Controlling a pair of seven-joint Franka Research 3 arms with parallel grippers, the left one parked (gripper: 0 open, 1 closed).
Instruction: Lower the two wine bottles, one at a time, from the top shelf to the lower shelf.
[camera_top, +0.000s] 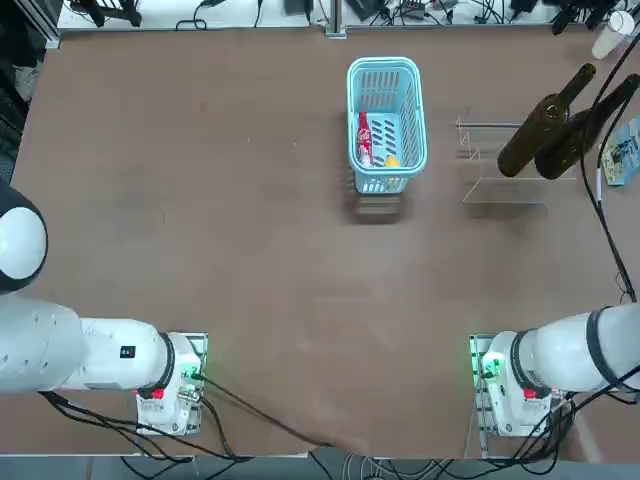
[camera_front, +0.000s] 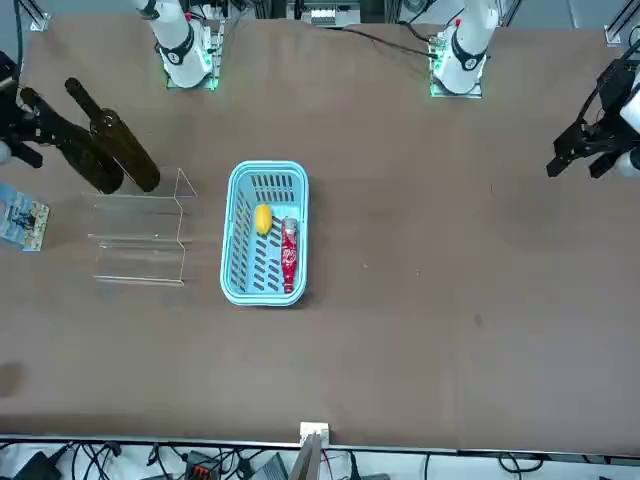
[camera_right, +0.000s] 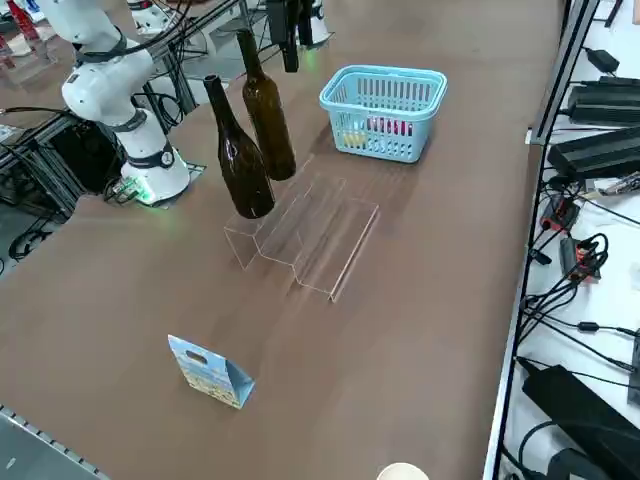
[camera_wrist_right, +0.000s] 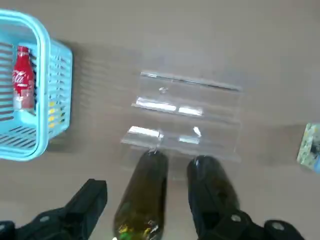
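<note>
I see both bottles upright on the rack's top shelf (camera_right: 262, 222), near the worktop's right edge. Lighter bottle (camera_right: 267, 108) sits just beside darker bottle (camera_right: 236, 152). Lower shelf (camera_right: 330, 252) bare. Right gripper (camera_wrist_right: 150, 205) hangs above the bottles, fingers (camera_wrist_right: 85, 205) wide apart w/ no bottle between them, nothing gripped. Blue basket (camera_top: 385, 72) stands mid-worktop toward the far edge.

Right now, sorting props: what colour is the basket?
Light blue basket; right side view shows it best.
</note>
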